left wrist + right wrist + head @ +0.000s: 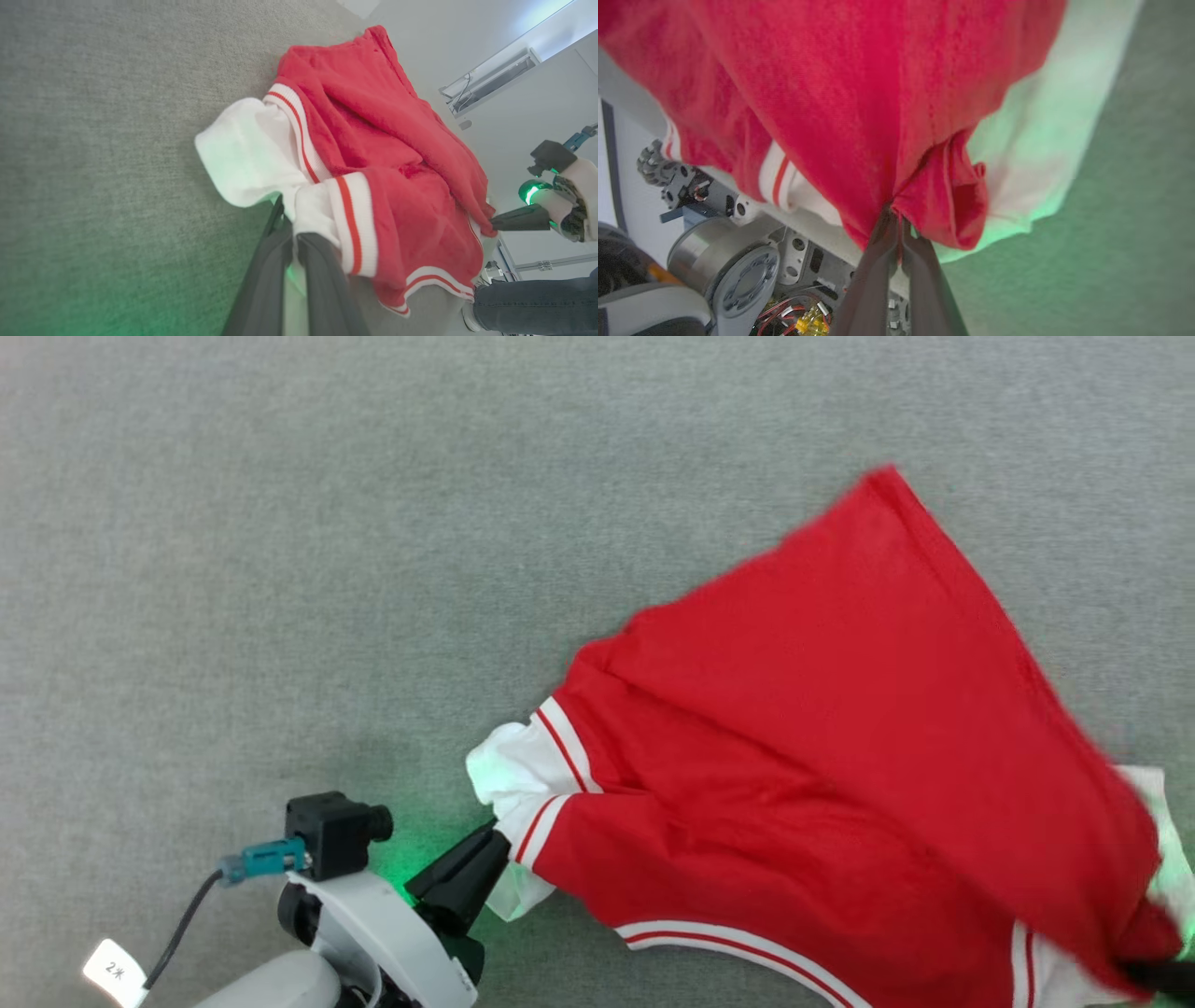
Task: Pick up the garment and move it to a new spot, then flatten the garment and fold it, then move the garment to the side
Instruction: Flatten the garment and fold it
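Nearest the robot, at the lower left of the head view: one left gripper [497, 845], its two dark fingers closed on the white sleeve panel [509, 775] of the garment [822, 737]. The cloth is pinched at the fingertips, just beside the red-and-white striped trim [569, 747]. One black wrist camera [336, 831] with one teal plug [271, 857] is mounted just behind this gripper. One white label tag [114, 973] is hung on its cable.

At the lower right corner of the same view: one right gripper [1158, 975], largely cut off by the picture's edge. Its two fingers are seen in the right wrist view pressed together on a bunched fold of red fabric, with a second white sleeve panel [1064, 140] just beyond.

One garment is counted, a red sports jersey. Its near edge is held between the two grippers, and the rest is spread away from them over the grey felt-like surface [280, 523], with the far corner pointed to the upper right. The right edge is blurred. Whether the near edge touches the surface cannot be told. Green light is cast on the surface and the white cloth near each gripper.

Farthest off, in the left wrist view: one leg in dark jeans [537, 303], a person's, past the right gripper.
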You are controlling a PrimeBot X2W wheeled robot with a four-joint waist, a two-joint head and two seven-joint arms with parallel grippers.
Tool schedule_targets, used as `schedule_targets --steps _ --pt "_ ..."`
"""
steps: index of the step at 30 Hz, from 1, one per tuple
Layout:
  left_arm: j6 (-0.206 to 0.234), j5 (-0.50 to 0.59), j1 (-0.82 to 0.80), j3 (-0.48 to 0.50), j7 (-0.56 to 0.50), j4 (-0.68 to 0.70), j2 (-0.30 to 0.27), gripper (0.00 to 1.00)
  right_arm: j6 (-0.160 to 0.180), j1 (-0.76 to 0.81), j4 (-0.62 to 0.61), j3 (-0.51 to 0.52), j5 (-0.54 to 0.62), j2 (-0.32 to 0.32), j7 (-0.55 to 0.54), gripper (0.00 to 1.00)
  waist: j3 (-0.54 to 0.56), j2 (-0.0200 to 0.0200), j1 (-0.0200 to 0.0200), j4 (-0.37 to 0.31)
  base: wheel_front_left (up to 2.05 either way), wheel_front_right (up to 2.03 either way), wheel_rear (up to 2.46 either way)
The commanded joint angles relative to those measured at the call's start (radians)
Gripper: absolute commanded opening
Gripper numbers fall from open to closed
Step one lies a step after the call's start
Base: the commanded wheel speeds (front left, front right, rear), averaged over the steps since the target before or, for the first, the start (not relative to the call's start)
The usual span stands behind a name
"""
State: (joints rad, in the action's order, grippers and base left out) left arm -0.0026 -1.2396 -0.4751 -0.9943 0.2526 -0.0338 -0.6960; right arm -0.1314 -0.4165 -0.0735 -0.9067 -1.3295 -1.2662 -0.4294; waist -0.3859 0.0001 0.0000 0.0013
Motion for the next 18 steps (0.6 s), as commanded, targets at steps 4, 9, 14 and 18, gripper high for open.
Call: schedule_targets --steps 4,9,14,18 --pt "0.015 0.005 0.022 0.025 0.007 0.01 -0.016 0.0 0.002 0.107 -0.031 -0.035 0.04 0.069 0.013 0.0 0.012 -0.0001 0.0 -0.024 0.0 0.0 0.0" --pt "0.028 0.013 0.031 0.034 0.009 0.01 -0.022 0.0 0.002 0.133 -0.008 -0.015 0.088 0.147 0.016 0.0 0.014 -0.0001 0.0 -0.036 0.0 0.0 0.0" --pt "0.029 0.013 0.036 0.028 0.005 0.013 -0.022 0.0 0.002 0.14 -0.03 0.046 0.138 0.143 0.053 1.0 0.023 -0.0001 0.0 -0.043 0.0 0.0 0.0" --pt "0.026 0.014 0.039 0.023 0.005 0.012 -0.01 0.0 0.002 0.182 -0.119 0.119 0.087 0.044 0.074 1.0 0.032 -0.0001 0.0 -0.033 0.0 0.0 0.0"
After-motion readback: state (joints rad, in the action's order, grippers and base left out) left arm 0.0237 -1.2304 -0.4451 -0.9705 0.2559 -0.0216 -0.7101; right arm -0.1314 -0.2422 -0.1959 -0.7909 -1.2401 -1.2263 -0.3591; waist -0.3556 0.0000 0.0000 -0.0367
